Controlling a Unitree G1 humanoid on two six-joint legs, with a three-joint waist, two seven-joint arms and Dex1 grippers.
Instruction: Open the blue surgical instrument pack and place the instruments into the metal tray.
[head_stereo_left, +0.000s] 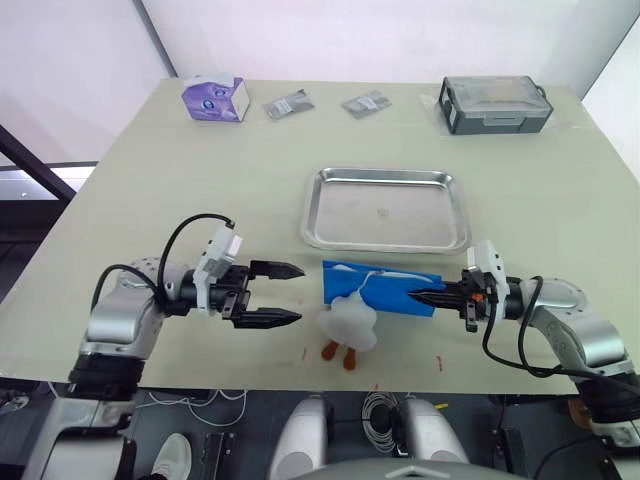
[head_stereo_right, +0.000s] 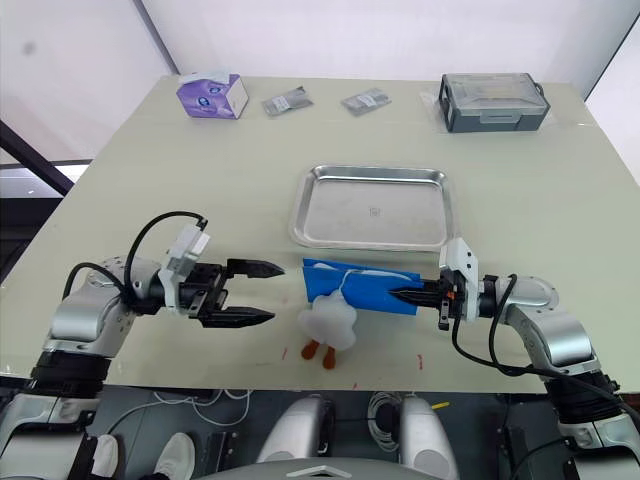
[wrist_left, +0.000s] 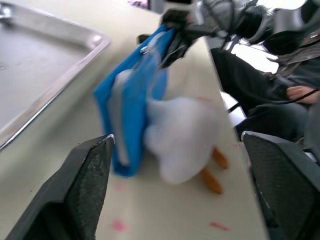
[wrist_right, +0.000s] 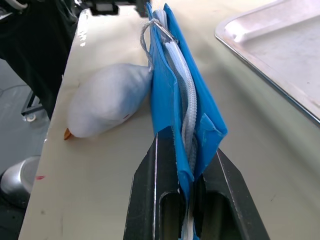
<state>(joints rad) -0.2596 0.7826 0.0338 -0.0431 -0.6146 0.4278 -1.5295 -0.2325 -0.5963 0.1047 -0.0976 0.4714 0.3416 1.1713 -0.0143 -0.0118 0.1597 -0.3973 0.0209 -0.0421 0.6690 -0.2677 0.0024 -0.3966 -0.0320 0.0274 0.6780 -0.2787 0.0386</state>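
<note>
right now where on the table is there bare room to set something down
Free: the metal tray inside, the wide table stretch between the purple tissue box and the left pincer, and the right side below the grey box. Crowded: the near edge, with the blue pack, the white duck toy and the right pincer.

1. The metal tray (head_stereo_left: 385, 208) is polished steel, shiny, with a faintly smudged floor.
2. The blue pouch (wrist_right: 175, 100) looks like smooth, slightly glossy fabric or plastic, with a white zipper and a small metal ring.
3. The white duck toy (head_stereo_left: 347, 325) looks soft and matt.
4. The table (head_stereo_left: 150, 190) is smooth, matt beige.
5. The grey box (head_stereo_left: 495, 104) is hard plastic.
6. The gripper fingers (wrist_left: 90, 185) are matt black, finely grained.
</note>
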